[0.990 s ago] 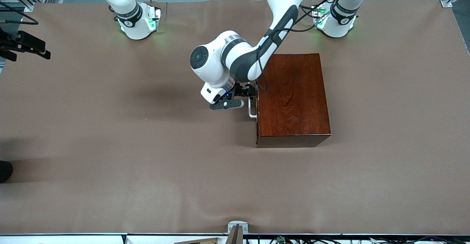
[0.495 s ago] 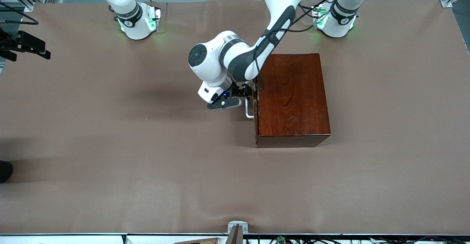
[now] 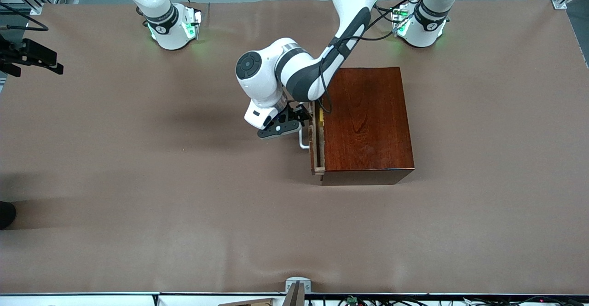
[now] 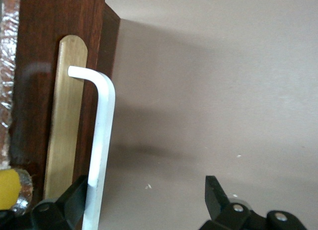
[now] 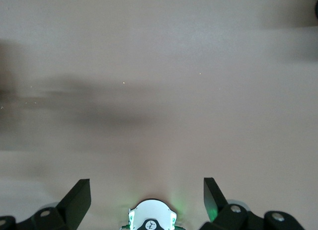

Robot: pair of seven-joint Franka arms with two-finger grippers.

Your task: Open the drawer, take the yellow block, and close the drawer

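The dark reddish-brown wooden box (image 3: pixel 366 122) stands mid-table. Its drawer (image 3: pixel 314 135) is pulled out a narrow gap toward the right arm's end, showing a pale inner edge. A sliver of the yellow block (image 3: pixel 320 114) shows in that gap, and a yellow corner (image 4: pixel 7 190) in the left wrist view. My left gripper (image 3: pixel 298 116) is open at the white handle (image 3: pixel 303 142), with one finger (image 4: pixel 74 195) hooked between the white bar (image 4: pixel 102 135) and the drawer front (image 4: pixel 35 66). The other finger (image 4: pixel 213 190) stands well clear. My right gripper (image 5: pixel 146 190) waits open, high over its own base.
The brown table cover (image 3: pixel 184 204) spreads wide on all sides of the box. A black device (image 3: pixel 32 57) juts in at the table's edge at the right arm's end. A small metal bracket (image 3: pixel 297 287) sits at the edge nearest the front camera.
The drawer has slid out a little toward the right arm's end, and the left gripper has moved that way with the handle. A yellow sliver now shows.
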